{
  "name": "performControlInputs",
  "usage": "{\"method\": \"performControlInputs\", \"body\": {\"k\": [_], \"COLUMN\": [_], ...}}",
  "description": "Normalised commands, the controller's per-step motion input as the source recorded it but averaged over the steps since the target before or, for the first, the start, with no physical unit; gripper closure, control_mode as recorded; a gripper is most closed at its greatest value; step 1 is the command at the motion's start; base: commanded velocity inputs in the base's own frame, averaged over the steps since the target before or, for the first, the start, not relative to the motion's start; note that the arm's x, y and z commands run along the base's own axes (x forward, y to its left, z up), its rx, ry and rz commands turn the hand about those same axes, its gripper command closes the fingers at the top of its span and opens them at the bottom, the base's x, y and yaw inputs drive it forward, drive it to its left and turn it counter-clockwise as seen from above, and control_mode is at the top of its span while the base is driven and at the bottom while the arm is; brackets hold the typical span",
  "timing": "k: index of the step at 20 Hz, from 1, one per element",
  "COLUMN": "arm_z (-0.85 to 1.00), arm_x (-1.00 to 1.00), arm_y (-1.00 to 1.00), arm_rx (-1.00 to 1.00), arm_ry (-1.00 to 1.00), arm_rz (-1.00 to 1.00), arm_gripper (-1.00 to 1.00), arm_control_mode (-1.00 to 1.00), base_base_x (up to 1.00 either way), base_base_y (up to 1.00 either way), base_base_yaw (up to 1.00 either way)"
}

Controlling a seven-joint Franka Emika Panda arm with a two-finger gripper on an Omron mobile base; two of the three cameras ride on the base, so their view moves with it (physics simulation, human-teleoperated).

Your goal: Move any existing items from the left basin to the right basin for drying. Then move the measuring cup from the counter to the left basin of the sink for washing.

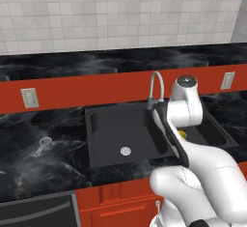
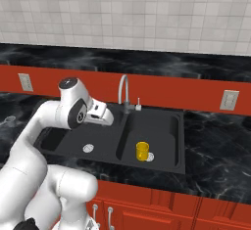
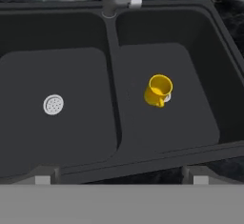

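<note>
Yellow mug (image 2: 142,151) upright in the right basin (image 2: 162,126), next to its drain.
Jaws (image 3: 121,173) spread wide, holding nothing, above the divider; measuring cup (image 1: 43,144) on tabletop (image 1: 38,168) left of sink (image 1: 96,159).

Three views share the sink (image 3: 114,37).

My white forearm hides most of the small yellow cylindrical mug (image 1: 182,134) in the narrower black basin (image 1: 212,130)

White arm (image 2: 44,141) bent forward, wrist angled downward, jaws spread apart and empty.
</note>
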Motion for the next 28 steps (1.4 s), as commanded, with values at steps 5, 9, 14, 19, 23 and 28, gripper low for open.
{"method": "performControlInputs", "body": {"k": [5, 9, 14, 19, 23, 28], "arm_z": [0.0, 0.0, 0.0, 0.0, 0.0, 0.0], "arm_x": [-0.02, 0.0, 0.0, 0.0, 0.0, 0.0], "arm_y": [0.67, 0.73, 0.74, 0.65, 0.78, 0.8], "arm_rx": [0.0, 0.0, 0.0, 0.0, 0.0, 0.0], "arm_ry": [0.0, 0.0, 0.0, 0.0, 0.0, 0.0], "arm_rz": [0.01, 0.0, 0.0, 0.0, 0.0, 0.0], "arm_gripper": [-1.0, -1.0, -1.0, -1.0, -1.0, -1.0], "arm_control_mode": [-1.0, -1.0, -1.0, -1.0, -1.0, -1.0], "base_base_x": [0.0, 0.0, 0.0, 0.0, 0.0, 0.0], "base_base_y": [0.0, 0.0, 0.0, 0.0, 0.0, 0.0], "base_base_yaw": [0.0, 0.0, 0.0, 0.0, 0.0, 0.0]}}
